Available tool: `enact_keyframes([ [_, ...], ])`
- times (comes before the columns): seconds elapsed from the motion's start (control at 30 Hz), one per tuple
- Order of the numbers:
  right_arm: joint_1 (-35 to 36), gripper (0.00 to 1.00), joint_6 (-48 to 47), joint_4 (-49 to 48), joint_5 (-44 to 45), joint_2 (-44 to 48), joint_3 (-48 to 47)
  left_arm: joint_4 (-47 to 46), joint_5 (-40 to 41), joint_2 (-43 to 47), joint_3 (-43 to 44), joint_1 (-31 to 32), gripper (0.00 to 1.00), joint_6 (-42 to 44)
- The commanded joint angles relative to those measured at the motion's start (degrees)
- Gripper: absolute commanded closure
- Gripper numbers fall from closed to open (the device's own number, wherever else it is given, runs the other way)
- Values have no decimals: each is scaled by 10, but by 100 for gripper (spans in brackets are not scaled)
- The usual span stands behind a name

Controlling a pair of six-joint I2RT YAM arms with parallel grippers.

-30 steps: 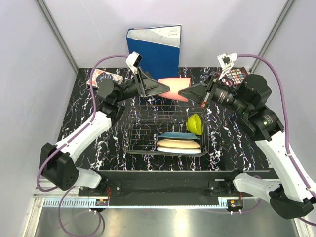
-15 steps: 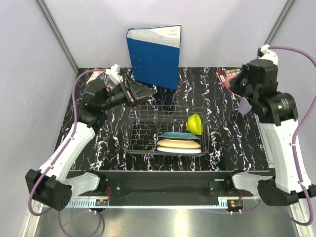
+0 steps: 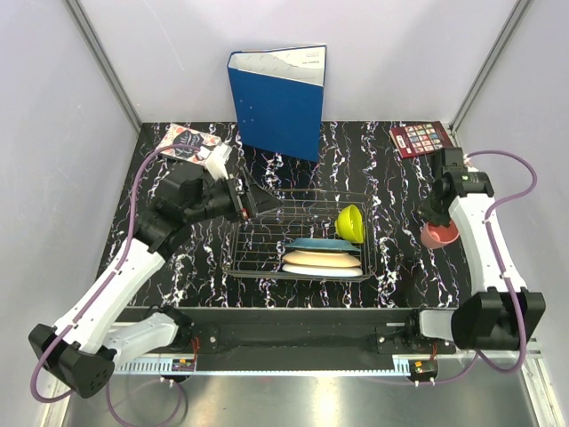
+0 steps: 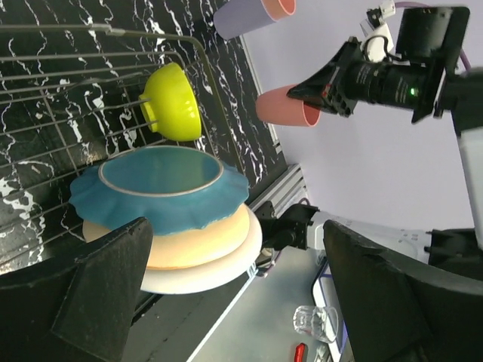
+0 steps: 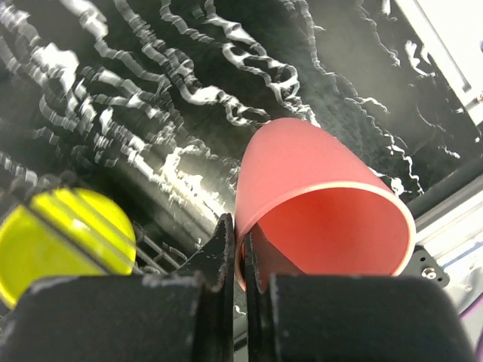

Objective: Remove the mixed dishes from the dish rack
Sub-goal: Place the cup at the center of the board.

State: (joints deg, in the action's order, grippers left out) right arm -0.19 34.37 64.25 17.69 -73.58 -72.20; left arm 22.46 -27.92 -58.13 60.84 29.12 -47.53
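The dish rack (image 3: 267, 240) holds a yellow-green bowl (image 3: 352, 222) on edge and a stack of teal plate (image 3: 320, 244), cream plate (image 3: 322, 260) and white plate (image 3: 324, 271) at its right end. My right gripper (image 5: 241, 256) is shut on the rim of a pink cup (image 5: 317, 196), held low at the table's right, right of the rack (image 3: 440, 234). My left gripper (image 3: 258, 203) is open and empty over the rack's back left corner. The left wrist view shows the bowl (image 4: 173, 102), the plates (image 4: 162, 188), and a lavender cup (image 4: 241, 16) beside the pink cup (image 4: 278, 7).
A blue binder (image 3: 280, 98) stands upright behind the rack. Small books lie at the back left (image 3: 188, 140) and back right (image 3: 421, 139). Walls close in both sides. The table's front edge and a metal rail run below the rack.
My right arm swung from behind the rack to the right side and came down with the pink cup. My left arm drew back and lowered over the rack's back left, gripper open.
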Motion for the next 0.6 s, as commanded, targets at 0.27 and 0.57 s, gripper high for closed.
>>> enact_keyframes([
  [0.27,-137,100,-8,-61,-26,-145,-50,25,21,42,-25,27,2,31],
  [0.57,-158,100,-4,-90,-28,-228,-87,26,28,37,-32,30,2,36],
])
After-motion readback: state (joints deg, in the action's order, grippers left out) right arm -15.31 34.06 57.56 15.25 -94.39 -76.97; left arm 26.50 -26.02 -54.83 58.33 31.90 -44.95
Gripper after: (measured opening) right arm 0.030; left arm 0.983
